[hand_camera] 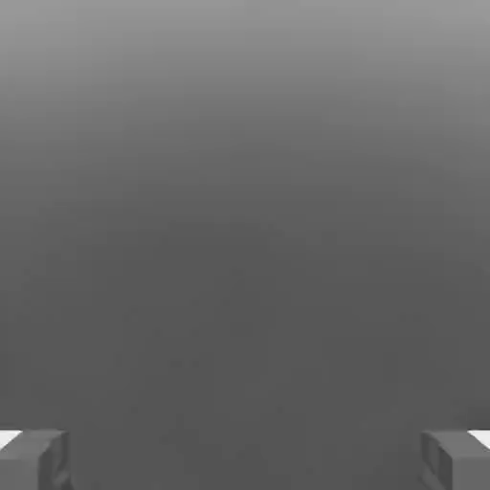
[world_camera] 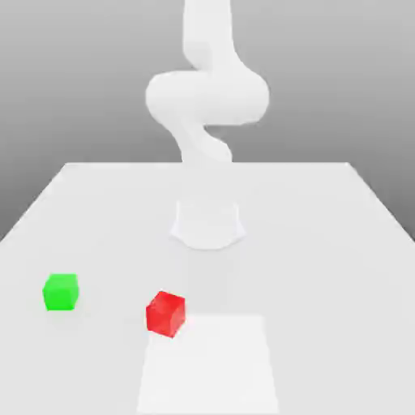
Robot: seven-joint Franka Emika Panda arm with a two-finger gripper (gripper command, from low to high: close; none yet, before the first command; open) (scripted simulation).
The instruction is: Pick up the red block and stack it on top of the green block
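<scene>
Spreading wide across the room is the pale counter (world_camera: 324, 243), flat and plain, with a slightly brighter rectangular patch (world_camera: 209, 365) on its near edge. Rising from the middle of the counter is the white arm (world_camera: 207, 89), standing on a round base (world_camera: 207, 224), its bulky joints curling upward and out of the top of the exterior view.

From the hand view, the tool (hand_camera: 245, 459) has its two grey fingertips (hand_camera: 33, 459) set far apart, one at each side of the picture, so the jaws stand wide open with nothing between them. Beyond them is only a smooth grey backdrop.

Down on the counter sit the two cubes, about equal in size. The red block (world_camera: 166, 314) rests near the front, on the brighter patch's corner, toward the exterior view's left of the arm's base and turned a little so one corner edge faces the camera. The green block (world_camera: 61, 292) sits farther toward the exterior view's left, well apart from the red block and slightly farther back. Both lie flat on the counter, each casting a faint shadow, and neither touches the other.
</scene>
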